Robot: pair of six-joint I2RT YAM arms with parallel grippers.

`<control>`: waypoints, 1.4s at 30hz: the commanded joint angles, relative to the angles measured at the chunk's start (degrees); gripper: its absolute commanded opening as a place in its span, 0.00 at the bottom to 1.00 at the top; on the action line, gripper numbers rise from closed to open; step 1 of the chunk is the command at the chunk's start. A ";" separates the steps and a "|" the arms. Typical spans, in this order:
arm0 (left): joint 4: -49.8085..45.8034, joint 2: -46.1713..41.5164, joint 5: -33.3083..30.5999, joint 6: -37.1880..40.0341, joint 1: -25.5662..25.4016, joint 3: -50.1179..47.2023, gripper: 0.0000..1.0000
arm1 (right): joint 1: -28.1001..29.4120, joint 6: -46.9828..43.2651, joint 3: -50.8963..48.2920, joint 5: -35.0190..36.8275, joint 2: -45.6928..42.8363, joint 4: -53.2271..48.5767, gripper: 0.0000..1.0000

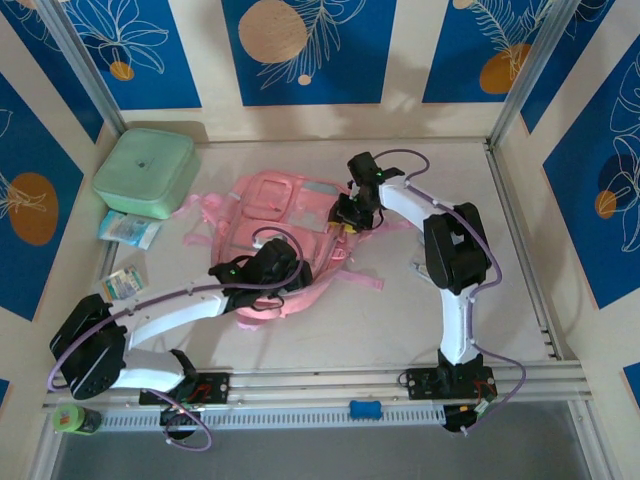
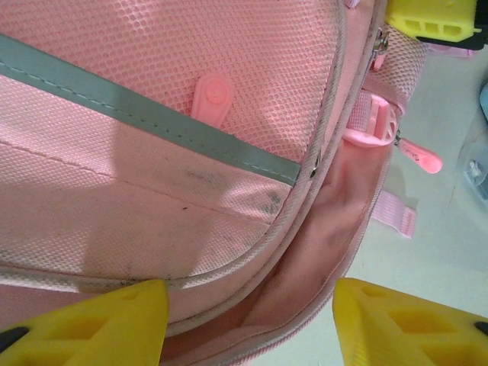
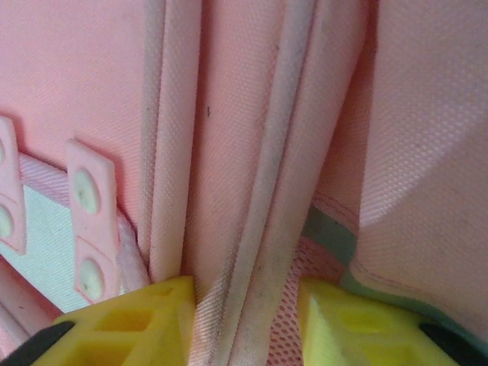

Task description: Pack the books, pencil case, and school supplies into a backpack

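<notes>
The left wrist view cuts off the left fingers at its bottom edge. They are two yellow plastic wedges standing well apart, open. The piped rim of the soft pink fabric backpack and a strip of its smooth lining run between them. From above, the left arm's dark wrist hides those fingers and part of the backpack's near end.

The backpack lies flat at the middle of the pale table. Its long axis runs near to far, leaning slightly from near-left to far-right, with loose straps trailing to the right. With both arms over it, I cannot tell which end is its top.

At its far right corner the right fingers, also yellow, are closed on a piped fold of pink fabric that fills the gap between them; their bases are cut off.

Left of the backpack lie two small flat packets, their print too small to read. Beyond them, in the far-left corner, sits a mint-green rounded square box.
</notes>
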 commanded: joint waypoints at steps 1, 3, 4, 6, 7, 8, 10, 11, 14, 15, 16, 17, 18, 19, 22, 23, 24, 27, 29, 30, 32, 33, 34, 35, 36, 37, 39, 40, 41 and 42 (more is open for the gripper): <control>0.68 0.08 -3.13 -0.78 0.37 -1.71 0.61 | -0.15 -0.19 1.12 -3.54 2.09 3.06 0.26; -0.95 -0.56 -4.23 -0.88 0.97 -2.41 0.61 | -0.19 -0.62 0.06 -3.67 1.05 4.33 0.17; -0.81 -0.88 -4.53 -0.89 1.36 -3.22 0.62 | -0.18 -0.72 -1.26 -3.93 -0.25 5.54 0.12; -0.17 -1.51 -4.34 -1.35 2.87 -4.80 0.62 | -0.46 -0.46 -4.42 -5.26 -3.19 8.62 0.04; 0.44 -1.63 -4.09 -1.45 4.02 -5.59 0.62 | -0.76 -0.41 -5.89 -6.62 -4.55 10.44 0.02; 1.18 -1.79 -4.12 -1.47 4.91 -6.37 0.62 | -0.93 -0.33 -7.03 -7.49 -5.67 11.34 0.00; 2.88 -2.06 -4.48 -1.10 7.03 -7.39 0.62 | -0.62 -1.69 -8.83 -10.71 -7.10 13.40 0.00; 3.89 -2.04 -4.65 -0.18 8.39 -7.79 0.62 | -0.23 -2.66 -9.07 -12.85 -7.31 13.54 0.00; 6.19 -1.93 -2.61 2.85 13.56 -7.74 0.62 | -0.52 -1.23 -11.87 -15.85 -8.67 13.48 0.00; 7.15 -1.79 -2.29 4.06 14.89 -7.67 0.62 | -1.09 0.53 -13.69 -16.75 -9.65 14.90 0.00; 7.47 -1.53 -1.99 4.92 16.31 -7.37 0.62 | -1.40 2.21 -16.17 -17.93 -10.94 17.20 0.00; 7.39 -1.23 -1.54 5.86 17.76 -6.89 0.62 | -1.22 3.09 -17.91 -19.27 -12.32 19.54 0.00; 7.39 -1.04 -1.25 7.01 18.91 -6.43 0.62 | -0.83 3.48 -18.96 -19.60 -13.30 20.50 0.00; 7.14 -0.71 -1.23 8.03 20.09 -5.90 0.62 | -0.09 3.67 -19.57 -19.47 -14.23 20.46 0.00; 7.34 0.26 0.70 11.04 23.88 -4.29 0.62 | 2.16 5.30 -21.64 -18.72 -17.05 20.53 0.00; 7.33 0.59 1.30 12.10 25.09 -3.57 0.62 | 2.93 6.93 -22.93 -18.41 -18.42 21.52 0.00; 7.36 1.02 2.08 13.00 26.05 -2.88 0.62 | 3.71 8.41 -24.33 -17.81 -19.79 22.75 0.00; 6.71 2.75 4.35 15.49 28.80 -0.27 0.62 | 5.47 14.43 -28.42 -13.87 -24.07 26.15 0.00; 5.39 3.52 5.46 16.84 29.95 2.09 0.62 | 5.58 20.22 -32.20 -13.02 -26.04 32.24 0.00; 5.21 3.83 5.87 17.71 30.15 3.21 0.62 | 5.40 22.35 -33.04 -12.30 -26.36 33.46 0.00; 2.61 4.83 6.14 19.18 30.24 6.96 0.63 | 4.57 26.80 -34.12 -10.59 -26.97 35.62 0.00; 1.13 5.27 6.20 19.82 30.29 8.72 0.64 | 4.25 28.94 -35.04 -9.93 -27.44 37.28 0.00; -1.03 5.60 6.45 20.44 30.29 10.49 0.64 | 4.22 31.64 -36.20 -8.89 -28.08 39.20 0.00; -2.68 5.33 6.67 20.67 30.21 11.95 0.65 | 4.46 34.00 -37.33 -7.69 -28.90 40.92 0.00; -3.67 4.73 7.14 20.22 29.89 12.51 0.65 | 5.06 35.35 -38.14 -6.34 -29.55 42.34 0.00; -4.36 3.57 7.99 19.55 29.00 12.51 0.65 | 5.77 36.40 -38.33 -4.97 -30.09 42.50 0.00; -6.45 0.75 7.47 18.33 25.66 12.46 0.65 | 6.56 37.92 -38.23 -3.12 -30.65 41.85 0.00; -8.46 -0.78 6.06 17.37 23.26 12.40 0.65 | 6.66 38.78 -38.30 -3.30 -30.62 42.04 0.00; -10.46 -2.39 3.54 16.29 20.30 12.06 0.65 | 6.79 39.49 -38.33 -3.66 -30.53 42.22 0.00; -11.50 -3.94 1.37 15.07 17.40 11.59 0.65 | 6.94 40.05 -38.13 -3.72 -30.52 41.49 0.00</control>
